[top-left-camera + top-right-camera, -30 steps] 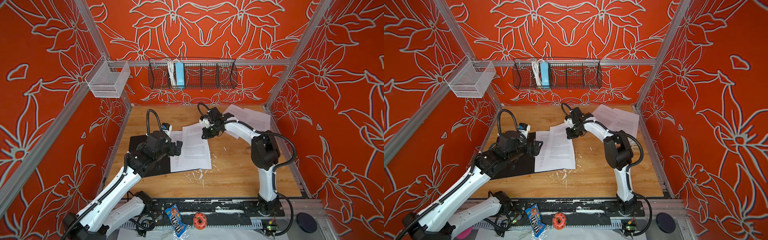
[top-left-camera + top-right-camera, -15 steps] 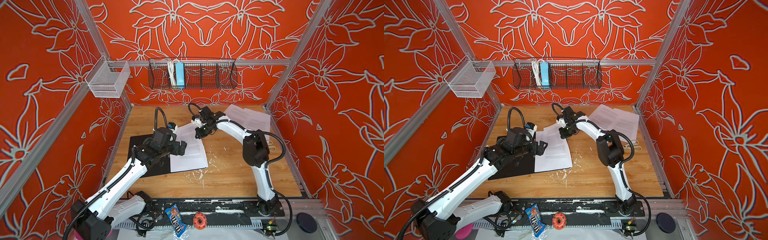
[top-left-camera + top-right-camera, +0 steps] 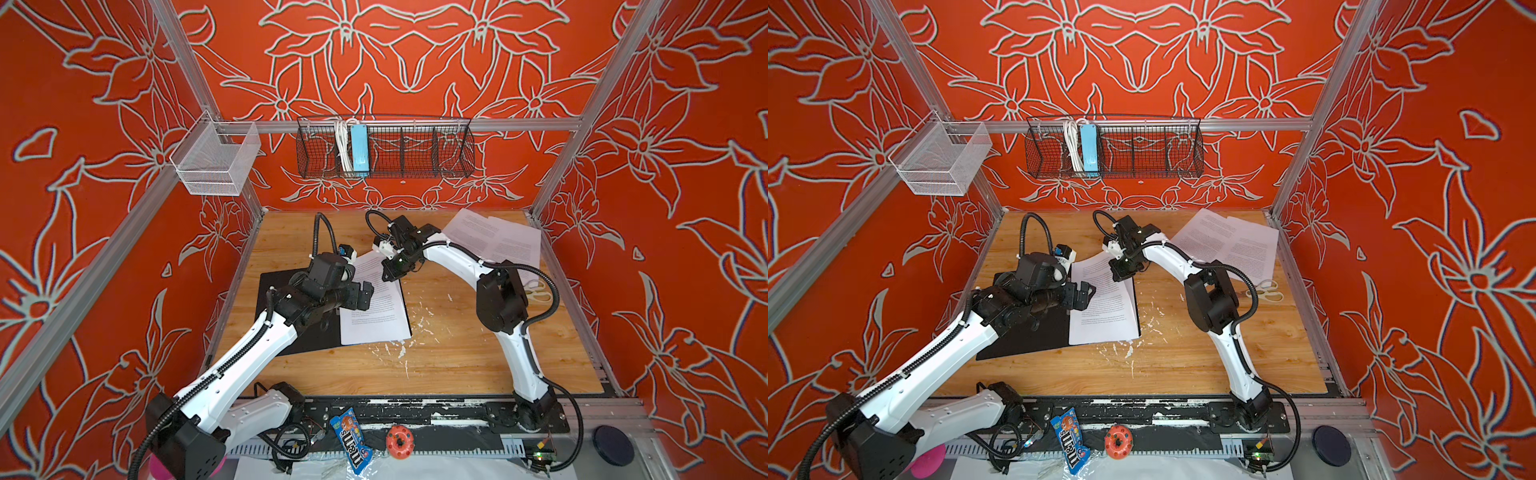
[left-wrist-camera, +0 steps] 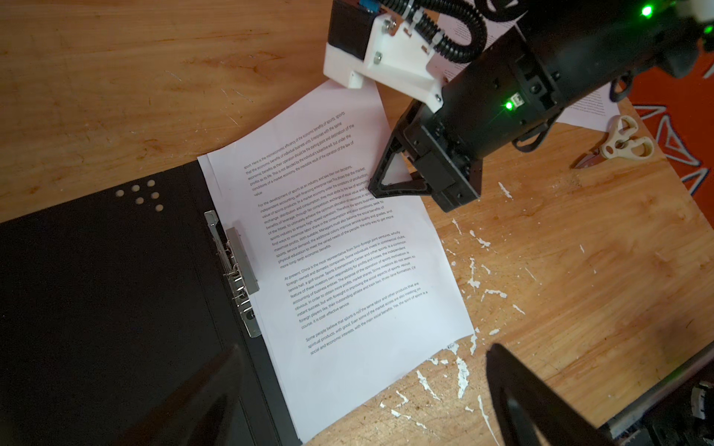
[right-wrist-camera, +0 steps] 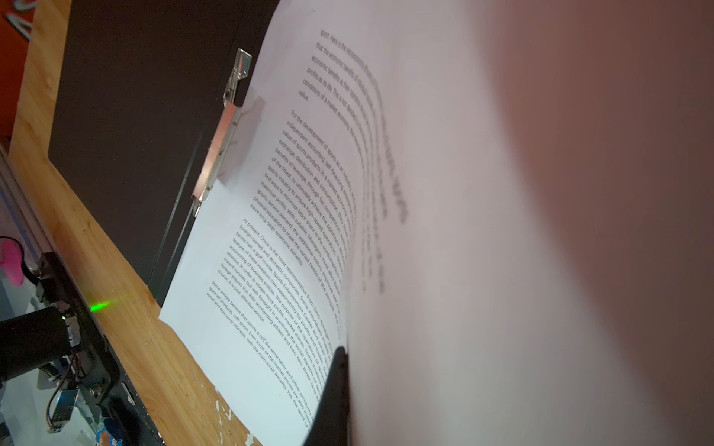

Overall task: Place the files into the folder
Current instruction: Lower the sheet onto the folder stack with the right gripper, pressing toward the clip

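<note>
The folder point(image 3: 322, 340) lies open on the left of the table, black inside up, with a metal clip point(image 4: 239, 270) along its spine. The files point(image 3: 374, 316) rest on its right half, printed side up. My right gripper point(image 3: 392, 272) is shut on the far right edge of the top sheet point(image 5: 463, 231), which curls up from the stack; only one finger point(image 5: 332, 386) shows, the other is behind the paper. My left gripper point(image 3: 363, 297) hovers open over the files' left side, nothing between its fingers point(image 4: 533, 405).
More printed sheets point(image 3: 494, 241) lie at the back right, with scissors point(image 3: 540, 291) beside them. A wire basket point(image 3: 384, 147) and a mesh bin point(image 3: 216, 162) hang on the walls. A candy bag point(image 3: 351, 440) and a red ring point(image 3: 400, 441) sit by the front rail.
My right gripper has drawn the sheet's far edge leftward over the folder. My left arm has reached forward and right, over the files.
</note>
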